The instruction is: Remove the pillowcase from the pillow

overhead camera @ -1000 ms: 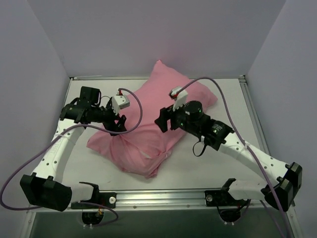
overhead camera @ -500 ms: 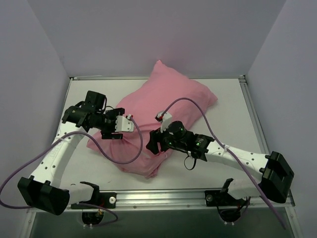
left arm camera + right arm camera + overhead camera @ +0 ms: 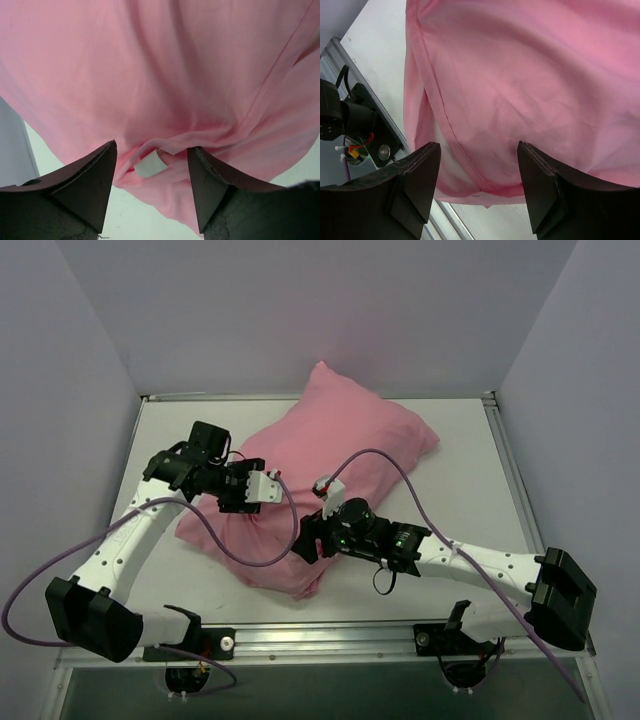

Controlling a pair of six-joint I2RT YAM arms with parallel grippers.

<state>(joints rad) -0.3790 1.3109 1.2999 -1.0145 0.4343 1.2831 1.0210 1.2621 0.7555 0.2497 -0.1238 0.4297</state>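
The pink pillowcase [image 3: 330,470] covers the pillow and lies slantwise across the white table [image 3: 470,470]. My left gripper [image 3: 232,502] is open above its near left part; in the left wrist view the fingers [image 3: 95,170] stand either side of a fold of pillowcase [image 3: 165,75] with a small white tag [image 3: 149,165]. My right gripper [image 3: 305,545] is open over the near corner; in the right wrist view the pillowcase [image 3: 530,75] hem shows between the fingers [image 3: 420,175], with a strip of white pillow [image 3: 442,145] at the opening.
Pale walls close the table on the left, back and right. A metal rail [image 3: 330,638] with the arm bases runs along the near edge; it shows in the right wrist view [image 3: 375,135] too. Purple cables loop over both arms.
My right gripper has moved from the middle of the pillowcase down to its near corner. My left gripper has stayed over the near left part of the pillowcase.
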